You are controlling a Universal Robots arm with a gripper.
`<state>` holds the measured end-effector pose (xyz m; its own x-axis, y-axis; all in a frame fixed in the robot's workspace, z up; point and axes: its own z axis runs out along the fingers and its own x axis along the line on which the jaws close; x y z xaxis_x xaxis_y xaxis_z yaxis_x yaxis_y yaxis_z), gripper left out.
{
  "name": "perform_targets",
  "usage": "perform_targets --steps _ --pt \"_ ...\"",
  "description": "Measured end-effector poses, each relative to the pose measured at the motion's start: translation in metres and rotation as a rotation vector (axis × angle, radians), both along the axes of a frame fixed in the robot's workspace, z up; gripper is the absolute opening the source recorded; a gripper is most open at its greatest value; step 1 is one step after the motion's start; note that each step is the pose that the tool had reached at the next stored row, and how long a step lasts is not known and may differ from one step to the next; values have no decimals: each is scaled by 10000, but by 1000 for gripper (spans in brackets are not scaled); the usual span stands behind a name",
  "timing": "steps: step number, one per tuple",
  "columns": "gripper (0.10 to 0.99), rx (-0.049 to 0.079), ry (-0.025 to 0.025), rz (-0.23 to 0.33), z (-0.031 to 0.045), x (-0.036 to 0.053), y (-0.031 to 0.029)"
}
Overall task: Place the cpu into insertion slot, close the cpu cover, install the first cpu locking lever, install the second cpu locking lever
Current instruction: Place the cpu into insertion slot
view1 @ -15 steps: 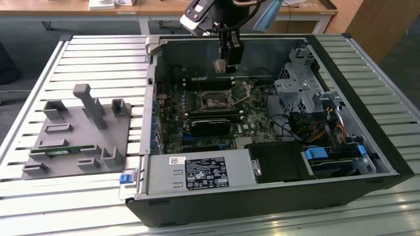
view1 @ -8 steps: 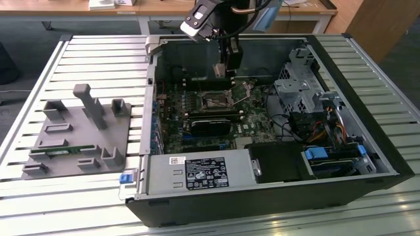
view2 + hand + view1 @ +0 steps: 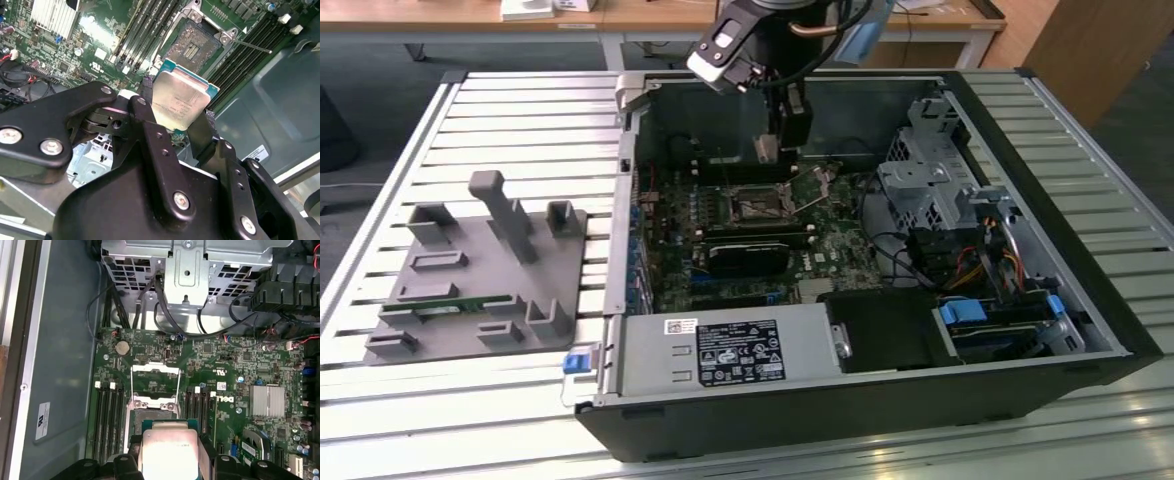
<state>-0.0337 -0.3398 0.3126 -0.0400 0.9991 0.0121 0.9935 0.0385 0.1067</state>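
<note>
The cpu (image 3: 180, 102) is sitting clamped by opposite edges between the two black fingers (image 3: 202, 135) of the gripper (image 3: 176, 112). Its dull metal top is facing the second wrist camera, and a green edge is showing along one side. The chip is hanging above the motherboard (image 3: 225, 370), near the insertion slot (image 3: 192, 47) but apart from it and not yet seated. In the first wrist view the chip is overlapping the socket's near edge.

Beyond the socket, the cpu cover (image 3: 155, 381) appears to be lying flipped open, though the angle makes that hard to confirm. A thin lever (image 3: 250, 46) is sticking out from a socket corner, unlatched.

Step in hand: placing the chip, the first of the four. By my reading, placing it calls for squaring the chip to the socket and bringing it down level, so that the contacts are not scraped.

Hidden or unclear: the chip's underside and any orientation marks. In the exterior view the arm is reaching into the open computer case (image 3: 1067, 330), and the chip is too small to make out there. I cannot pick out a second lever for certain.
</note>
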Motion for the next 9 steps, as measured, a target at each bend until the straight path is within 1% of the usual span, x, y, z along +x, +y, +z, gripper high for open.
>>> perform_targets --steps 3,5,7,9 --pt "529 1 -1 -372 -10 -1 1" --pt "529 -61 -1 -568 -15 -1 2" --pt "529 -94 -2 -586 -30 -1 4" --pt "529 -101 -2 -586 -64 -20 25"
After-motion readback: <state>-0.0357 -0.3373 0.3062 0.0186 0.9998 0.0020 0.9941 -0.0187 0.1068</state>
